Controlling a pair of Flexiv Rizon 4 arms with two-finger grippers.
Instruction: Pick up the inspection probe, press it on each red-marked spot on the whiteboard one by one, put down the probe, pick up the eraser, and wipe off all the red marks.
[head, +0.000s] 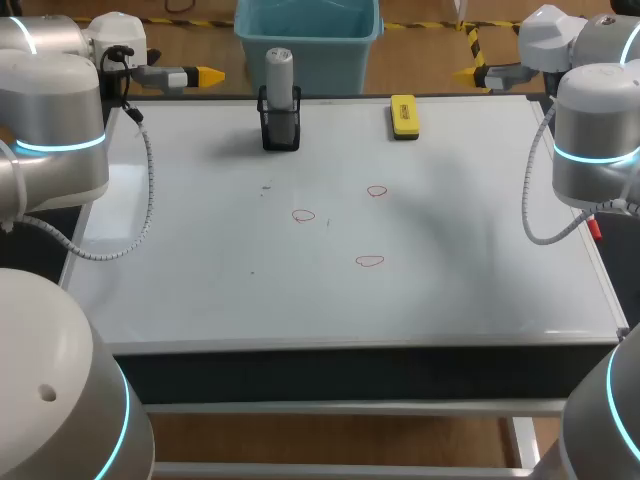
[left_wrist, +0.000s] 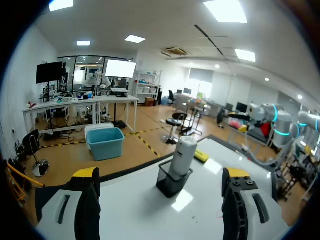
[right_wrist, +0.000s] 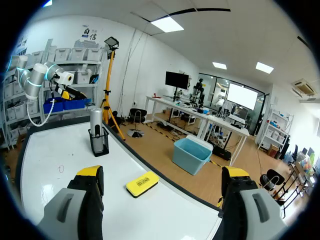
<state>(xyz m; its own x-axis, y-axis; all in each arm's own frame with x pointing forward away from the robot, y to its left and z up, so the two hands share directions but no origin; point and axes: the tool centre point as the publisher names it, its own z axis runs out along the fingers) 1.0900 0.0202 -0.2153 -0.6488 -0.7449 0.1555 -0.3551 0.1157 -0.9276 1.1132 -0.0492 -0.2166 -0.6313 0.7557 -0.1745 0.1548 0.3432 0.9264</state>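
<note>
Grey cylindrical probe stood in black mesh holder, far edge of white bench; yellow block eraser lay untouched. Three red marks unwiped. Left end effector, right end effector released, empty. Nothing begun.

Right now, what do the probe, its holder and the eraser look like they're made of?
The probe looks like matte grey plastic or metal, a smooth cylinder. Its holder seems to be black mesh or tinted plastic, since the probe shows through it. The eraser looks like yellow plastic or foam, dull-surfaced.
</note>
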